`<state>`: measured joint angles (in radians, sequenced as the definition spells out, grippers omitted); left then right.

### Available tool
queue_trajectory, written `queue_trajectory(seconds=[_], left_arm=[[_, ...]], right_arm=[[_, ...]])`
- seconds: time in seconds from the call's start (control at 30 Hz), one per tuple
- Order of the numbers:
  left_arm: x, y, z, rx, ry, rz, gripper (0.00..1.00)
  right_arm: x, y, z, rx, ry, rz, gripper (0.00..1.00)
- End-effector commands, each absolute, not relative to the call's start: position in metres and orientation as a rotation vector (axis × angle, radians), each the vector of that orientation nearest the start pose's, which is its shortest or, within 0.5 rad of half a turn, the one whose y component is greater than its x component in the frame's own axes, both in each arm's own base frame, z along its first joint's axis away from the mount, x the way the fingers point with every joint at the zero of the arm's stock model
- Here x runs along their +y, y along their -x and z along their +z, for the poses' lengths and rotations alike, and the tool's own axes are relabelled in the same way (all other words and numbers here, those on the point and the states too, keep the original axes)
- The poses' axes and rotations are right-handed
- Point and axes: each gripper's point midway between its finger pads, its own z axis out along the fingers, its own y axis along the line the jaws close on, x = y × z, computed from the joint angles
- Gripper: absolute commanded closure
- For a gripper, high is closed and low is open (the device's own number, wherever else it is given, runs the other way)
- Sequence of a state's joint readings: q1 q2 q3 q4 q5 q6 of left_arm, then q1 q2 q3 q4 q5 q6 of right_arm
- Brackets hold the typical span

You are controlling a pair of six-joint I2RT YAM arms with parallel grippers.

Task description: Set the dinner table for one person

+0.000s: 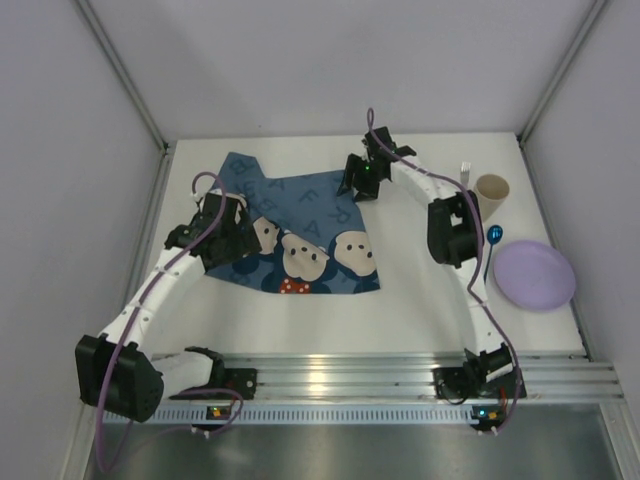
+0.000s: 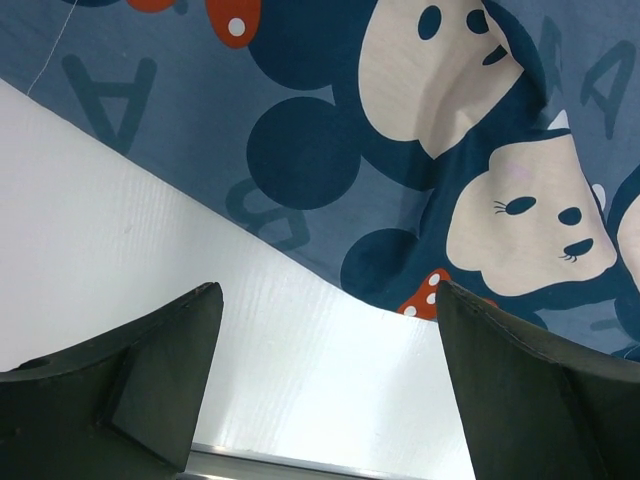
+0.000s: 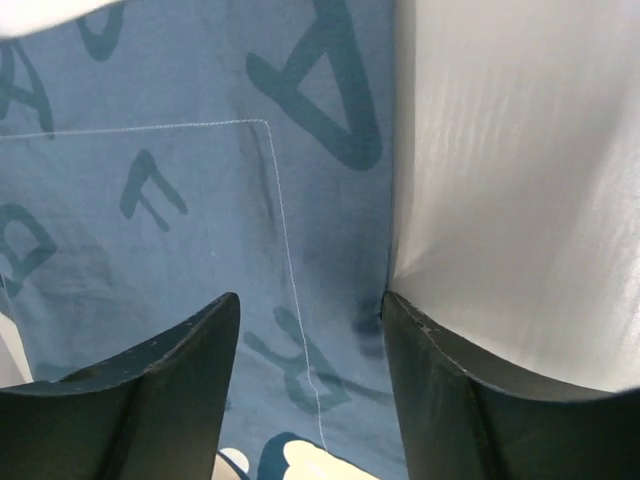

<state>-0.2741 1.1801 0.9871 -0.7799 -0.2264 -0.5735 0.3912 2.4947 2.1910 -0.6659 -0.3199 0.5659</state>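
The white dinner table [image 1: 420, 300] carries a blue bear-face letter-print mat [image 1: 300, 225], lying askew and rumpled at its left side. My left gripper [image 1: 240, 240] is open and empty at the mat's near left edge. In the left wrist view it [image 2: 328, 290] hangs over bare tabletop [image 2: 150, 200] just off the mat's edge [image 2: 300, 150]. My right gripper [image 1: 358, 185] is open and empty at the mat's far right edge. In the right wrist view it [image 3: 310, 298] straddles the mat [image 3: 180, 200], with one finger [image 3: 440, 390] at the cloth's border beside the tabletop [image 3: 520, 180].
A purple plate [image 1: 535, 273] lies at the right, with a blue spoon [image 1: 493, 240] beside it. A beige cup [image 1: 492, 190] and a white fork [image 1: 466, 170] stand behind them. A ribbed aluminium rail [image 1: 380, 375] runs along the near edge. Grey walls enclose the table.
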Motion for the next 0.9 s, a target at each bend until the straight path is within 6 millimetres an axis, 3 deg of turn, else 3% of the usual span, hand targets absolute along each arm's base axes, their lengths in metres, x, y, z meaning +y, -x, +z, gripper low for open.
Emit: queue_trajectory(seconds=[0.0, 0.1, 0.2, 0.23, 0.3, 0.43, 0.53, 0.67, 0.77, 0.87], left_arm=[[-0.053, -0.275, 0.15, 2.442, 0.455, -0.035, 0.08], [-0.051, -0.275, 0.15, 2.439, 0.455, -0.028, 0.08], [-0.05, -0.274, 0.15, 2.44, 0.456, -0.02, 0.08], [-0.049, -0.273, 0.151, 2.437, 0.457, -0.017, 0.08], [-0.044, -0.273, 0.15, 2.434, 0.467, 0.018, 0.07], [-0.032, -0.271, 0.148, 2.431, 0.503, 0.072, 0.06], [-0.025, -0.27, 0.145, 2.419, 0.547, 0.074, 0.05], [-0.011, -0.271, 0.135, 2.411, 0.621, 0.062, 0.06], [-0.008, -0.275, 0.129, 2.398, 0.646, 0.055, 0.06], [-0.01, -0.278, 0.116, 2.406, 0.672, 0.038, 0.06]], right_arm=[[0.309, -0.489, 0.02, 2.738, -0.076, 0.787, 0.41], [0.311, -0.482, 0.016, 2.754, -0.045, 0.778, 0.45], [0.31, -0.483, 0.016, 2.748, -0.032, 0.781, 0.67], [0.31, -0.483, 0.017, 2.748, -0.03, 0.783, 0.83], [0.308, -0.485, 0.019, 2.744, -0.03, 0.777, 0.98], [0.292, -0.488, 0.033, 2.735, -0.037, 0.742, 1.0], [0.268, -0.492, 0.061, 2.7, -0.034, 0.68, 1.0], [0.223, -0.496, 0.114, 2.619, -0.036, 0.563, 1.0], [0.202, -0.492, 0.134, 2.597, -0.034, 0.533, 1.0], [0.176, -0.491, 0.137, 2.595, -0.094, 0.487, 1.0]])
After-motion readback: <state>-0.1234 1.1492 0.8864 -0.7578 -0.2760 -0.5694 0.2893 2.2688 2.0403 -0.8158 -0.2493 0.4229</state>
